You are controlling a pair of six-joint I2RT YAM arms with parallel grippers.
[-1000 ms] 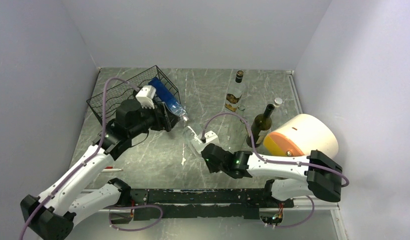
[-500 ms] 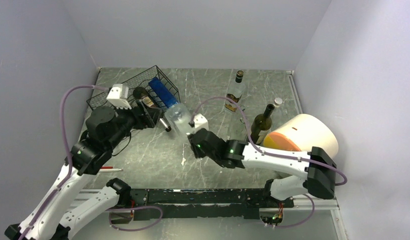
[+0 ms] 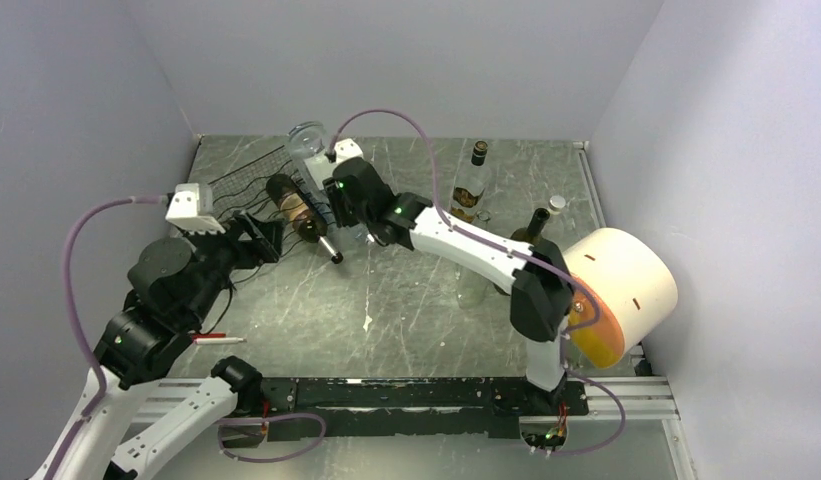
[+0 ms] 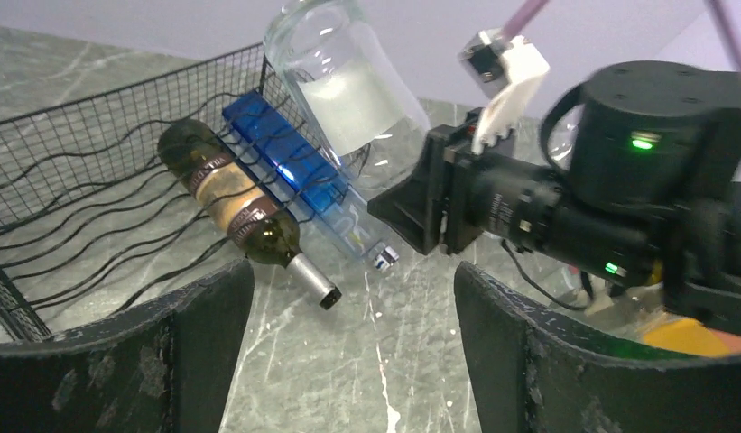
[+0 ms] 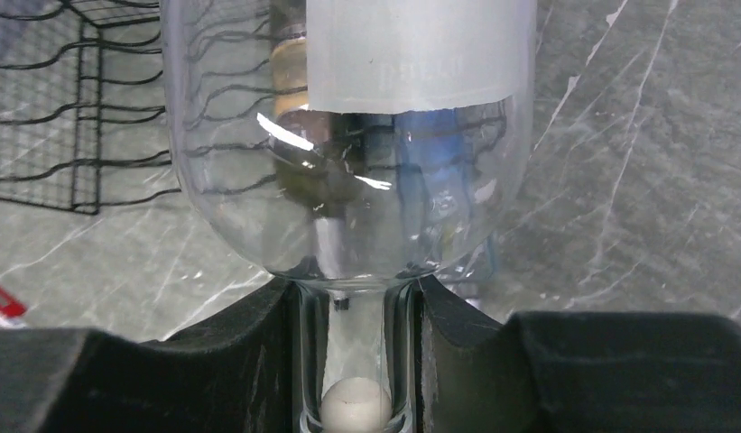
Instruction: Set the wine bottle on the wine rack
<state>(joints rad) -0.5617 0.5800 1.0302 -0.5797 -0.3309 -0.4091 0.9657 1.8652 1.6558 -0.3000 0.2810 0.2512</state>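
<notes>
The black wire wine rack [image 3: 241,190] lies at the back left; it also shows in the left wrist view [image 4: 69,189] and the right wrist view [image 5: 60,108]. A dark wine bottle [image 3: 291,205] and a blue bottle [image 4: 294,176] lie in its cradles, necks toward the table's middle. My right gripper [image 3: 341,190] is shut on the neck of a clear glass bottle [image 3: 308,140] with a frosted label [image 5: 348,135], held in the air over the rack's right end. My left gripper [image 3: 263,235] is open and empty, just in front of the rack [image 4: 350,280].
Standing at the back right are a clear bottle with a black cap [image 3: 469,190], a dark green bottle [image 3: 534,232] and a white-capped one [image 3: 556,203]. A large cream and orange cylinder [image 3: 626,280] fills the right side. A red and white pen [image 3: 218,339] lies near left.
My right arm swung from the table's middle to the rack, lifting the clear bottle above it. My left gripper drew back from the rack, leaving the dark bottle in a cradle.
</notes>
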